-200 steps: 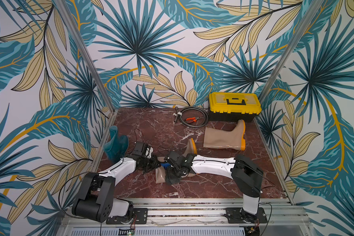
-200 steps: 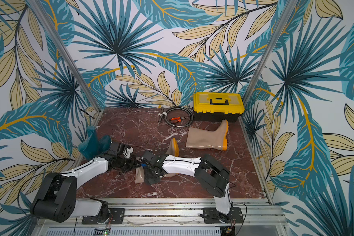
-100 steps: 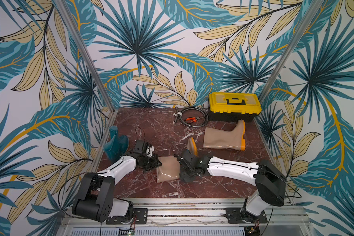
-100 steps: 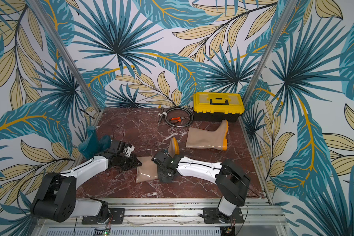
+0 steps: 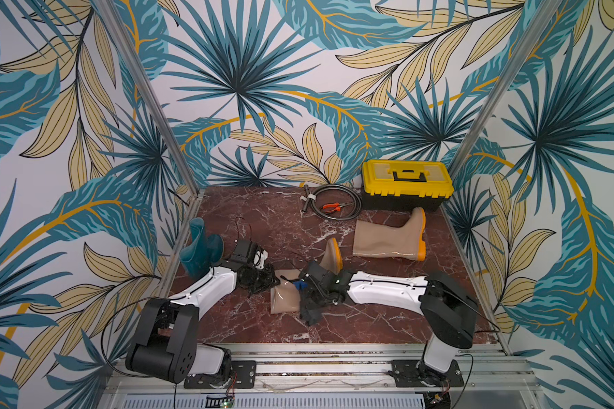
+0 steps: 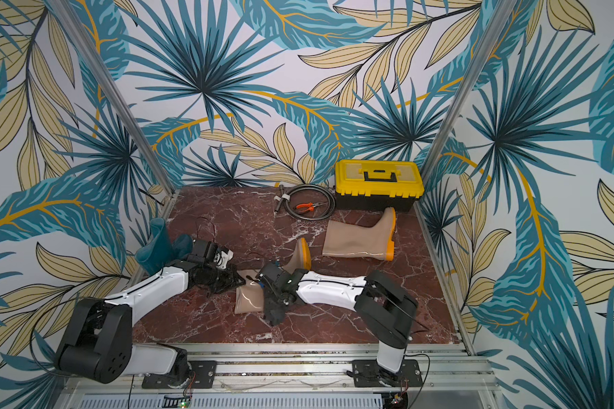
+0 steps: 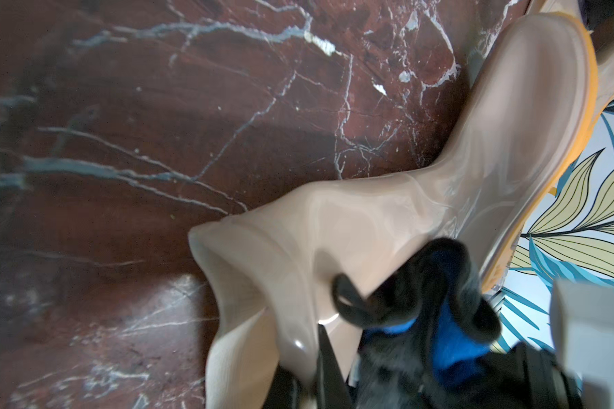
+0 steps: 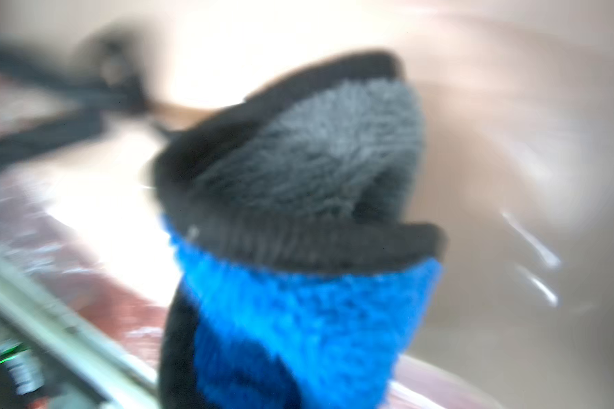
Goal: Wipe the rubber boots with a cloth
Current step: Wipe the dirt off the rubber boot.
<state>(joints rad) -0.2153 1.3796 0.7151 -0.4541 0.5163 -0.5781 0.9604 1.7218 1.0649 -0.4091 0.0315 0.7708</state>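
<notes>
A beige-tan rubber boot (image 5: 283,300) lies on its side mid-floor, its orange-soled foot (image 5: 333,252) pointing back. My left gripper (image 5: 271,281) is shut on the rim of its shaft; in the left wrist view the jaws (image 7: 312,384) pinch the shaft wall (image 7: 334,226). My right gripper (image 5: 309,294) is shut on the cloth (image 5: 311,314), a dark rag with a blue face, pressed on the shaft. The cloth (image 8: 298,198) fills the right wrist view and hides the jaws. A second tan boot (image 5: 390,240) lies at the back right. A teal boot (image 5: 201,248) stands at the left wall.
A yellow and black toolbox (image 5: 406,184) stands against the back wall. Beside it lies a coiled cable (image 5: 337,203) with orange pliers (image 5: 328,208). Patterned walls close in the left and right sides. An aluminium rail (image 5: 316,357) runs along the front.
My right gripper with the cloth slid along the boot from the shaft toward the ankle, then back toward the shaft opening. The left gripper kept its hold on the rim.
</notes>
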